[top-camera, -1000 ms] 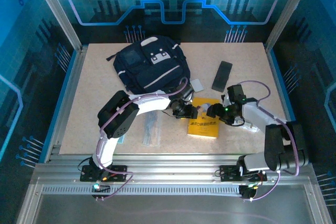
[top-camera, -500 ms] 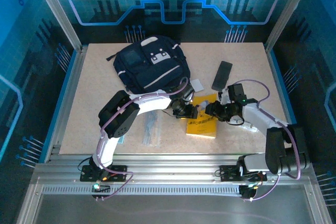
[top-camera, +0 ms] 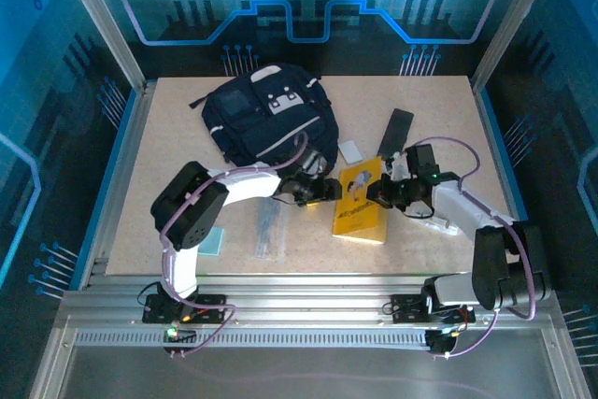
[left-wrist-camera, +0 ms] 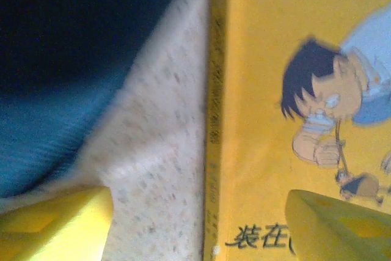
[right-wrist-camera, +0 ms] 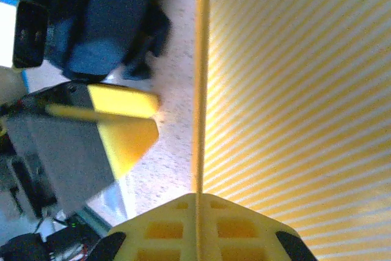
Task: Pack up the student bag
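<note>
Upper centre, top view — bag on the tabletop, near the left claw.
Looks soft, floppy — take its top handle. Left claw apart; right claw clamped on the book.

One table carries everything counted here. Two robot arms reach over it from the near edge: one left arm and one right arm.

There is one student bag, dark navy with pale patches, the largest thing in view. There is one yellow book with a cartoon figure on its cover, and one black slab, slim and phone-like.

There are two small flat cards: one grey card and one blue-green card. There is one long clear packet, with contents too small to tell, and one clear-wrapped white thing by the right arm.

That makes seven loose things in all: six kinds, with only the cards numbering more than one.
</note>
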